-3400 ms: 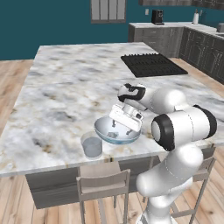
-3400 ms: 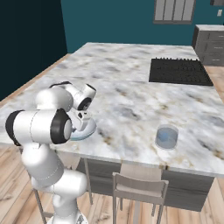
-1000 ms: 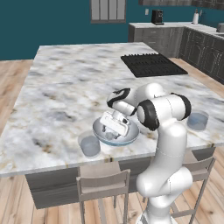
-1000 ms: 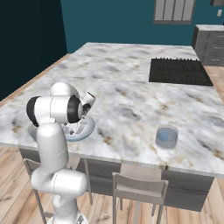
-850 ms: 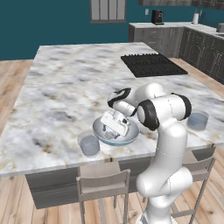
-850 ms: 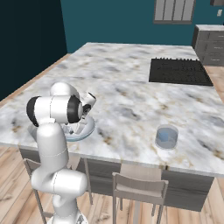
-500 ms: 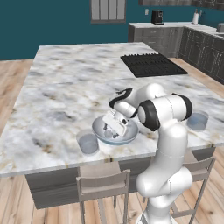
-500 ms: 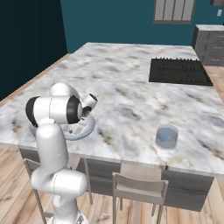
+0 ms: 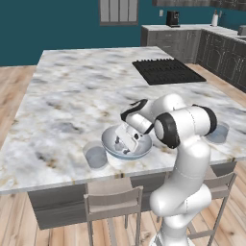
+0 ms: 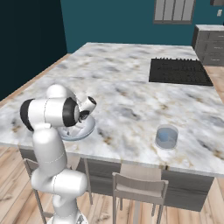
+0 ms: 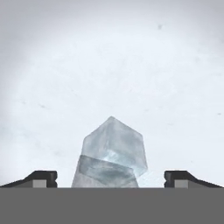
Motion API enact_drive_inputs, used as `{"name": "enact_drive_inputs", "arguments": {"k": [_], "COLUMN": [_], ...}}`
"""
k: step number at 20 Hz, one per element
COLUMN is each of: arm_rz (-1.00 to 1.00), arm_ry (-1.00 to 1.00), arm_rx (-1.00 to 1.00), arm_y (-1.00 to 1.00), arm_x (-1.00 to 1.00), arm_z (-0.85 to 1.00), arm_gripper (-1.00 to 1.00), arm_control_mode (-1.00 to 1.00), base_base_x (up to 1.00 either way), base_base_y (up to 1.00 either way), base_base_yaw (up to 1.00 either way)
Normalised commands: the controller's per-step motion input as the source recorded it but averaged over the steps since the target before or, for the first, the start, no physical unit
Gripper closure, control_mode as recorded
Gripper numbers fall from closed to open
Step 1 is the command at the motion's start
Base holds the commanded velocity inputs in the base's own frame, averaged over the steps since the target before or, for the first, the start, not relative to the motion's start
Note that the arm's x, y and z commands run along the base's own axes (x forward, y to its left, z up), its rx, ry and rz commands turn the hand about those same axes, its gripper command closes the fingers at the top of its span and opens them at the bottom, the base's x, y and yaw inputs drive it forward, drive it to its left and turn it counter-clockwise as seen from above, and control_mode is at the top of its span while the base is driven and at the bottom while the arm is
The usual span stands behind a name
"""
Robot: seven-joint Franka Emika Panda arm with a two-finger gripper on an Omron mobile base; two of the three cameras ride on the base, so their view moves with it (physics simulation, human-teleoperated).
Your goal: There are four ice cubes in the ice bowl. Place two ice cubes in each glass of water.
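The white arm bends down over the marble counter (image 9: 72, 101). Its gripper (image 9: 126, 142) reaches into the ice bowl (image 9: 111, 144), which sits near the front edge of the counter.

In the hand view, the gripper's two dark tips stand far apart, one on each side. An ice cube (image 11: 113, 153) sits right between them, close up and a bit tilted. The tips do not touch it. The pale bottom of the bowl is all around the cube.

One glass of water (image 9: 95, 154) stands just beside the bowl, on its left in the left base view. The other glass of water (image 9: 217, 133) stands well apart, on the far side of the arm, also near the front edge. In the right base view this glass (image 10: 166, 137) is easy to see, with blue water in it. I cannot tell if any ice is in the glasses.

A black stove top (image 9: 166, 71) lies farther back on the counter. Two chairs (image 9: 113, 202) are tucked under the front edge.
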Motion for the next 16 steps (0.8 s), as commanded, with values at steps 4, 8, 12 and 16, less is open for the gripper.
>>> {"name": "enact_drive_inputs", "arguments": {"k": [4,8,12,16], "arm_rz": [-0.14,-0.13,-0.12,-0.12], "arm_ry": [0.0,0.0,0.0,0.0], "arm_rx": [-0.01,0.0,0.0,0.0], "arm_y": [0.14,0.05,0.0,0.0], "arm_x": [0.0,0.0,0.0,0.0], "arm_z": [-0.01,-0.01,0.0,0.0], "arm_gripper": [1.0,1.0,1.0,1.0], "arm_control_mode": [-1.0,-1.0,-1.0,-1.0], "base_base_x": [0.0,0.0,0.0,0.0], "base_base_y": [0.0,0.0,0.0,0.0], "base_base_yaw": [0.0,0.0,0.0,0.0]}}
